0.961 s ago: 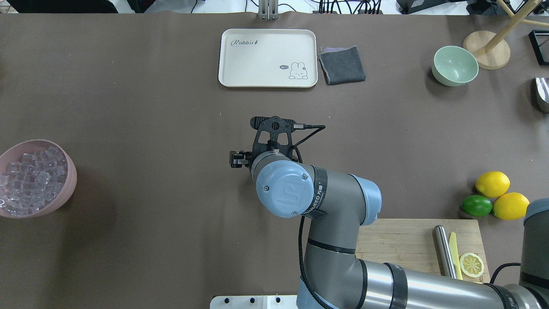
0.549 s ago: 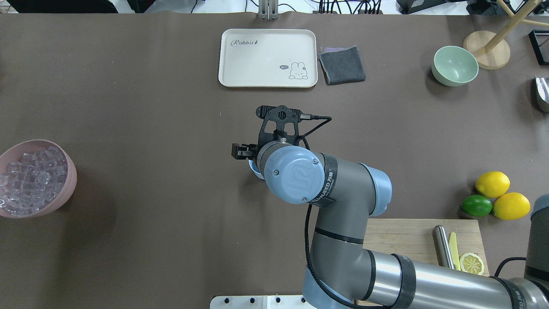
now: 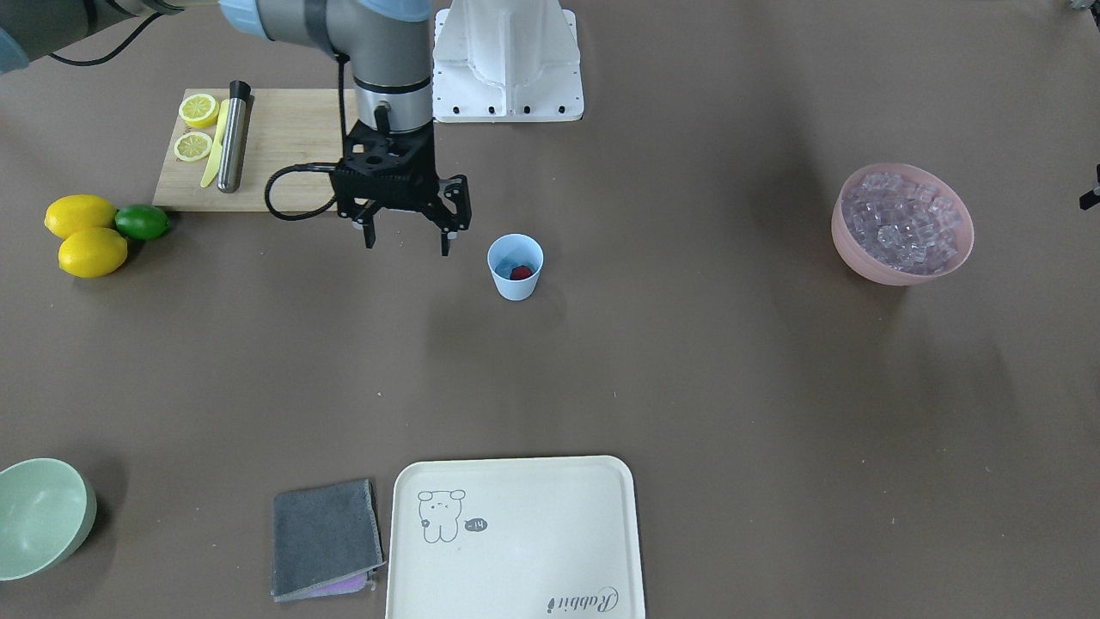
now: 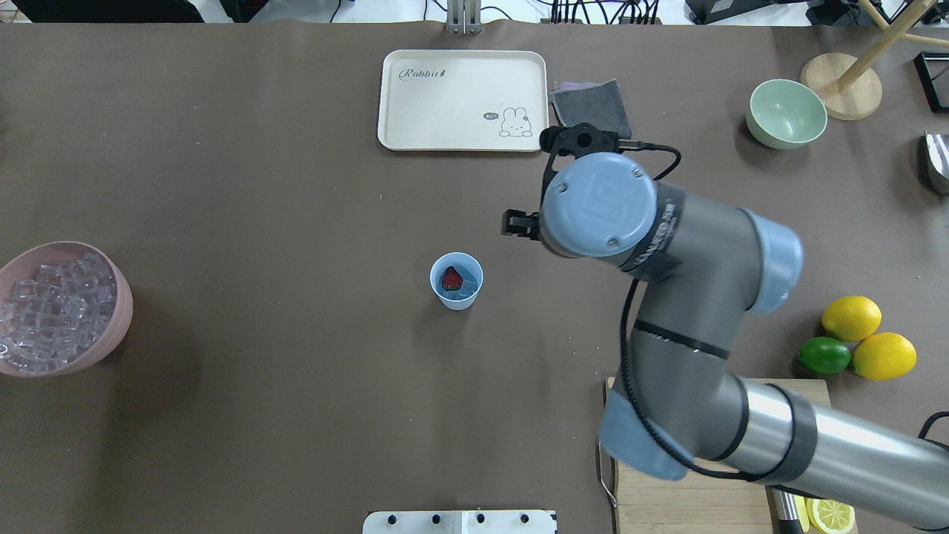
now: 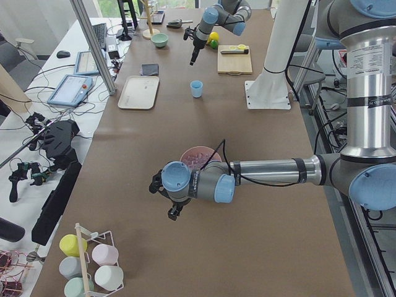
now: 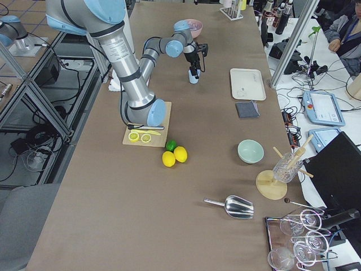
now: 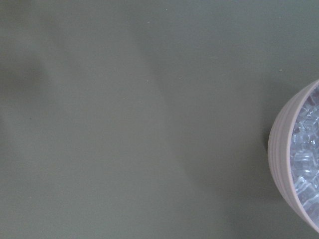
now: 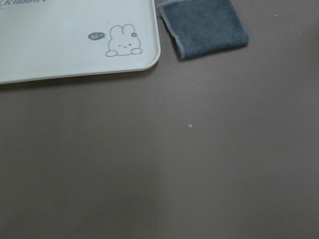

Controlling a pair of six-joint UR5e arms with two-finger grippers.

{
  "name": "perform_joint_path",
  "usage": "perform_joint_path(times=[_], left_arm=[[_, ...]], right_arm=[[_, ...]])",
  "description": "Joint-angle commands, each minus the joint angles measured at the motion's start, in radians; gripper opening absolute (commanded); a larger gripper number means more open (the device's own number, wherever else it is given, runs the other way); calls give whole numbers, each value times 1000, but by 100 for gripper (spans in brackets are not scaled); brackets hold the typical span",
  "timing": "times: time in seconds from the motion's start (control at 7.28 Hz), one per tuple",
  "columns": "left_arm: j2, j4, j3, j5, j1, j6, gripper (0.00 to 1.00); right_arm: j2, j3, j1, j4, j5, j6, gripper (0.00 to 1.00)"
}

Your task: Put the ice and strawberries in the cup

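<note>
With right gripper (image 3: 408, 248) spread empty upper centre, left gripper (image 5: 174, 216) open and empty, risks toppling pale-blue plastic cup (image 3: 516, 282) holding red strawberry (image 3: 520, 272) when adding clear ice cubes (image 3: 902, 219)

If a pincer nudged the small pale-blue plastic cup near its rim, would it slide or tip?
Probably tip: the small pale-blue plastic cup tapers to a base narrower than its rim. It is likely light, with one small red strawberry visible inside. Its plain smooth wall could slip in a grip.
</note>
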Motion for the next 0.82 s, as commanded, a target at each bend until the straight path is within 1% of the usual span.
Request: perform_joint_path(times=[0.0, 0.14, 0.27, 0.41, 0.55, 0.69], left_arm=[[-13, 3, -21, 6, -28, -143, 98], [-24, 7, -20, 41, -24, -144, 98], [-36, 13, -24, 66, -25, -132, 98], [-36, 13, -26, 66, -25, -131, 98], [-32, 11, -23, 68, -24, -131, 98], [-25, 5, -26, 66, -30, -128, 98]], right_arm=[[-147, 72, 202, 16, 201, -263, 100], [-190, 71, 320, 20, 300, -387, 100], [-267, 66, 427, 45, 384, -507, 100], [-381, 45, 548, 105, 461, -708, 100], [-490, -4, 668, 175, 536, -864, 100], [-590, -50, 759, 278, 572, -979, 100]])
